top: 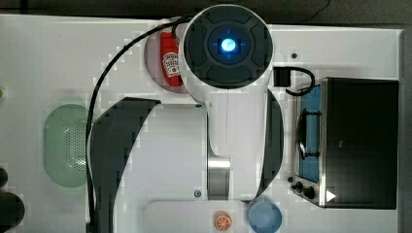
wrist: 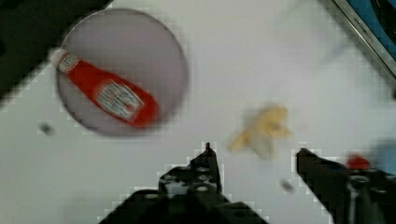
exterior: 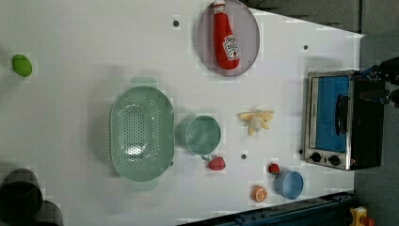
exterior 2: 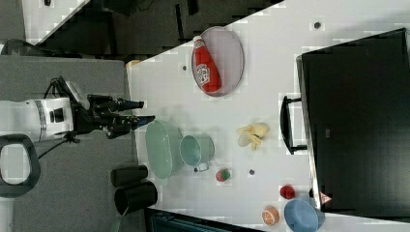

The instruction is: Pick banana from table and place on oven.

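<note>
The small pale yellow banana [exterior: 256, 120] lies on the white table [exterior: 70, 28], between the green cup and the oven [exterior: 343, 120]; it also shows in the right view [exterior 2: 252, 134] and the wrist view [wrist: 264, 130]. The oven [top: 359, 141] has a black top, a silver frame and a bluish glass door, which is closed. My gripper [exterior 2: 146, 110] is open with nothing between its fingers and is well apart from the banana. In the wrist view the gripper [wrist: 254, 149] frames the banana from a distance. The arm covers the banana in the top view.
A ketchup bottle [exterior: 226, 37] lies on a grey plate [exterior: 249, 28]. A green colander [exterior: 141, 134] and a green cup [exterior: 202, 135] stand near the banana. A strawberry [exterior: 217, 163], orange slice [exterior: 259, 193] and blue bowl [exterior: 288, 184] sit by the table edge.
</note>
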Controlling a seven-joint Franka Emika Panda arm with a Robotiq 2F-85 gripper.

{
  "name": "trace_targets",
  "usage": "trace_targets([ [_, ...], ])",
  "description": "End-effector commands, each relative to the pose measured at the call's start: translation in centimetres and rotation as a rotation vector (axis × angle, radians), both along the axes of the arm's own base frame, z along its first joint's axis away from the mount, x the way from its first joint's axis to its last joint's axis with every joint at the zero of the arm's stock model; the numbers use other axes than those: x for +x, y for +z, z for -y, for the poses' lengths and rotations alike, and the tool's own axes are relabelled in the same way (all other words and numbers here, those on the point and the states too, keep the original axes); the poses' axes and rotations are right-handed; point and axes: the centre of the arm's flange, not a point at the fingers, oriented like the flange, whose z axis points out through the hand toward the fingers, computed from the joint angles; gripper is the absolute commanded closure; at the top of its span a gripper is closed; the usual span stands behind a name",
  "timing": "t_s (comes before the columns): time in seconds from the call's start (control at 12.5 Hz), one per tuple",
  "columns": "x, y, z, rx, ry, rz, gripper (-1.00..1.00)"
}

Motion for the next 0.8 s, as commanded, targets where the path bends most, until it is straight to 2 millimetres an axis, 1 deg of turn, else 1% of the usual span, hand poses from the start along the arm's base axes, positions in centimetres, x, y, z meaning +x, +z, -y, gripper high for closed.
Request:
trace_targets([
  [0.08, -18.7, 8.1, 2.6, 0.01, -0.137, 0.01, -0.58],
  [0.24, -18.7, 8.0, 2.6, 0.01, -0.137, 0.009, -1.0],
  [0.4, -18.5, 7.6, 2.6, 0.01, -0.137, 0.001, -1.0],
  [0.56, -17.5, 6.0, 2.6, 0.009, -0.136, -0.008, -1.0],
  [0.64, -16.7, 4.7, 2.6, 0.008, -0.136, -0.012, -1.0],
  [0.72, -15.8, 2.9, 2.6, 0.006, -0.135, -0.02, -1.0],
  [0.8, -14.8, 0.7, 2.6, 0.005, -0.134, -0.033, -1.0],
])
